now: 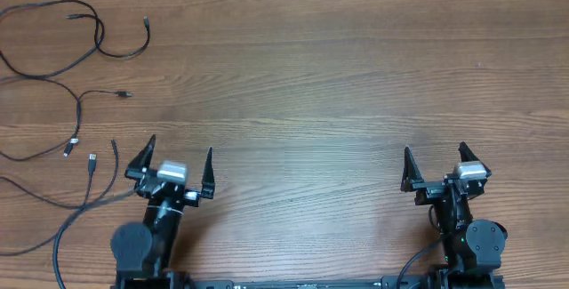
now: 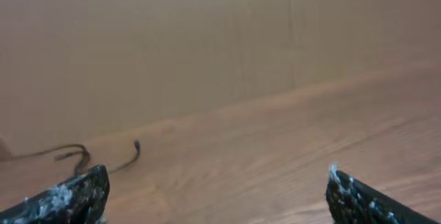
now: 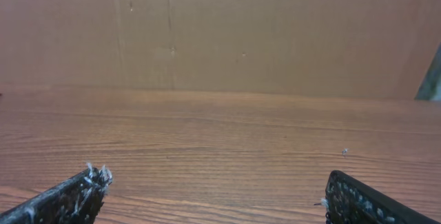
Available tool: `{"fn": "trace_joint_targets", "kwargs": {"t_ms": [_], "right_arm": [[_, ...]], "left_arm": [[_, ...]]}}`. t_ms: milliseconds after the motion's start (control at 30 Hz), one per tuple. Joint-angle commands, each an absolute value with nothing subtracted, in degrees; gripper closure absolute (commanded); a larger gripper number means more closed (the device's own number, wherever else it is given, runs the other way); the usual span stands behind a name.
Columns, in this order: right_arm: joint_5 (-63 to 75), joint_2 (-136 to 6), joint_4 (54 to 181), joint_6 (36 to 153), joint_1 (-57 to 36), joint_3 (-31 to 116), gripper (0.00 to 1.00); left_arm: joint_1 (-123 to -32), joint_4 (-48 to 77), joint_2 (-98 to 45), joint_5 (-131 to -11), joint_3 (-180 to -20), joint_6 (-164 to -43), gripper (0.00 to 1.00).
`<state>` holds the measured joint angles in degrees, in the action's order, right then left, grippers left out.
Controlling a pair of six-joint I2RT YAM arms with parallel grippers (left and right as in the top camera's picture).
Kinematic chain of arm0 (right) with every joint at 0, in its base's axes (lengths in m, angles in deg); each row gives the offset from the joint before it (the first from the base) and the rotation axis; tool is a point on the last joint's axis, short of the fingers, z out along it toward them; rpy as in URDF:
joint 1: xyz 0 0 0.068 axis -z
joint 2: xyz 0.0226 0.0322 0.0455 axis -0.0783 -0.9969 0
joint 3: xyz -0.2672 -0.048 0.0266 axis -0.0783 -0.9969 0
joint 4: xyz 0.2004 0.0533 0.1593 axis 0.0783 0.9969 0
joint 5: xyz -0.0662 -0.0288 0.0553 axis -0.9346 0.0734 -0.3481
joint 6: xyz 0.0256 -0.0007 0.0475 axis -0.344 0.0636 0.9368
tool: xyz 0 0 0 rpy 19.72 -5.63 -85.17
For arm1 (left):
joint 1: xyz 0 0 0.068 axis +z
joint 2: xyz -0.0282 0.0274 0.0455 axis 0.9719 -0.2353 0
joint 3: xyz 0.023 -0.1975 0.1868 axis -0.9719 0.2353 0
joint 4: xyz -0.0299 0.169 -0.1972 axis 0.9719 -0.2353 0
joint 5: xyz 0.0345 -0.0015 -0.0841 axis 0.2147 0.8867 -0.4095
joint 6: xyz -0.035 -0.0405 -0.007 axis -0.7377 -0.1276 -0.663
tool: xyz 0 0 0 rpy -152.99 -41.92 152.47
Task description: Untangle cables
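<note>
Thin black cables lie spread over the table's left side. One cable [image 1: 98, 31] loops at the far left corner and ends in a plug [image 1: 146, 24]. A second cable [image 1: 82, 99] runs to a plug [image 1: 124, 94]. Lower down are two silver-tipped plugs [image 1: 71, 145] [image 1: 92, 160] and a strand [image 1: 87, 196] passing just left of my left gripper [image 1: 180, 147]. That gripper is open and holds nothing. In the left wrist view a cable end [image 2: 131, 154] lies far ahead of the left gripper [image 2: 217, 186]. My right gripper [image 1: 434, 148] [image 3: 217, 182] stands open over bare wood, far from the cables.
The wooden table [image 1: 311, 76] stretches between and beyond both arms. A brown cardboard wall [image 3: 241, 31] stands at the far edge. The cables run off the left edge of the overhead view.
</note>
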<state>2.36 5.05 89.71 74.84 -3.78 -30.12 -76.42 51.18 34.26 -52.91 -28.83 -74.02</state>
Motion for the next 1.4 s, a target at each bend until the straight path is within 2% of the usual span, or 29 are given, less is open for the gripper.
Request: {"fn": "trace_joint_targets", "kwargs": {"t_ms": [0,300,500,600,800,900,1367], "right_arm": [[1.88,5.61,89.53,74.55,-4.00,-30.71,0.00],[1.88,5.61,89.53,74.55,-4.00,-30.71,0.00],[1.88,5.61,89.53,74.55,-4.00,-30.71,0.00],[1.88,5.61,89.53,74.55,-4.00,-30.71,0.00],[1.88,5.61,89.53,74.55,-4.00,-30.71,0.00],[1.88,5.61,89.53,74.55,-4.00,-30.71,0.00],[1.88,5.61,89.53,74.55,-4.00,-30.71,0.00]], "left_arm": [[-76.82,52.78,39.03,-50.20,-25.15,-72.95,0.00],[-76.95,53.94,44.84,-47.84,-20.54,-76.40,0.00],[-78.56,48.21,44.84,-43.88,-20.41,-78.69,0.00],[-78.54,44.58,44.82,-41.19,-20.41,-84.66,0.00],[-78.52,44.74,44.84,-39.68,-20.41,-85.32,0.00],[-78.50,45.19,44.84,-34.74,-20.41,-91.39,0.00],[-78.19,44.89,44.84,-37.15,-20.41,-82.67,0.00]]}}
